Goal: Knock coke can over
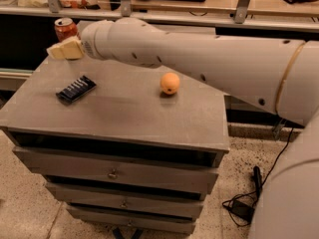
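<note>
The coke can [65,29] is red-orange with a silver top. It stands upright at the far left corner of the grey cabinet top [124,108]. My gripper [59,50], with cream-coloured fingers, reaches in from the right on a thick white arm. Its tip is just in front of the can's lower part and hides it. I cannot tell whether it touches the can.
A round orange fruit [170,83] sits right of centre on the cabinet top. A flat dark-blue snack wrapper [76,89] lies at the left. Behind the cabinet runs a shelf with metal posts. A black cable and plug [244,208] lie on the floor at the right.
</note>
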